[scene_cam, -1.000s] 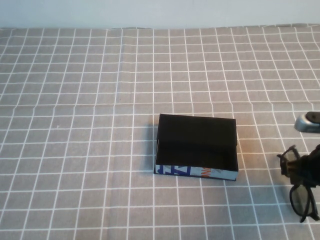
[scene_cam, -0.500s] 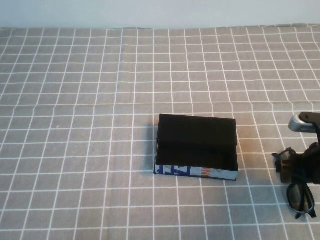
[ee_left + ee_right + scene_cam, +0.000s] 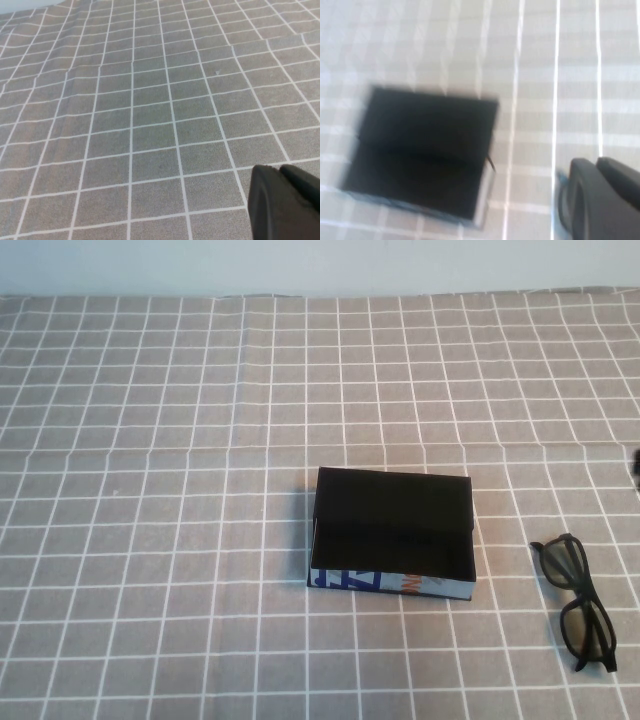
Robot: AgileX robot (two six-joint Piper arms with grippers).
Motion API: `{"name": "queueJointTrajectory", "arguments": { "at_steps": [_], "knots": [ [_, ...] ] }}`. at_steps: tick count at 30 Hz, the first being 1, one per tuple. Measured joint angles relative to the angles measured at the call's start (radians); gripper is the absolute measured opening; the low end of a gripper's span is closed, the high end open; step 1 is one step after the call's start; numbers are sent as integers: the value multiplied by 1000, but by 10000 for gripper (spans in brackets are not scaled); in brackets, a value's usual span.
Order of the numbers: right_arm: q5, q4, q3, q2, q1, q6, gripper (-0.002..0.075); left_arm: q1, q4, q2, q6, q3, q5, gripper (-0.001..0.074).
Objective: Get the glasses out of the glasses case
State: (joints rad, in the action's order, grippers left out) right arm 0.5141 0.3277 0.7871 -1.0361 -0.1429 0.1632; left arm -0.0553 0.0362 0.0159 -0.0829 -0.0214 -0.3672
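Glasses (image 3: 578, 603) lie flat on the checked cloth (image 3: 150, 490), outside the glasses case (image 3: 392, 532) and just to its right, free of both grippers. Right gripper (image 3: 605, 200) hangs above the cloth with the open, black-lined case off to one side of it; jaw state cannot be told. Left gripper (image 3: 282, 200) hovers over bare cloth, well apart from both items, jaw state likewise unreadable.
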Motion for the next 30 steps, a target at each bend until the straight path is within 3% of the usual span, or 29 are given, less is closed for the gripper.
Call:
{"name": "queueJointTrajectory", "arguments": {
  "at_steps": [11, 16, 20, 24, 30],
  "knots": [
    [37, 18, -65, 386, 0, 29, -18, 0, 0, 0, 0, 0, 0, -5],
    [244, -19, -74, 486, 0, 27, -18, 0, 0, 0, 0, 0, 0, -4],
    [307, -90, -78, 550, 0, 27, -18, 0, 0, 0, 0, 0, 0, -4],
    [184, -124, -125, 643, 0, 29, -18, 0, 0, 0, 0, 0, 0, -4],
    [-125, -126, -350, 789, 0, 54, -18, 0, 0, 0, 0, 0, 0, -4]
  ]
}}
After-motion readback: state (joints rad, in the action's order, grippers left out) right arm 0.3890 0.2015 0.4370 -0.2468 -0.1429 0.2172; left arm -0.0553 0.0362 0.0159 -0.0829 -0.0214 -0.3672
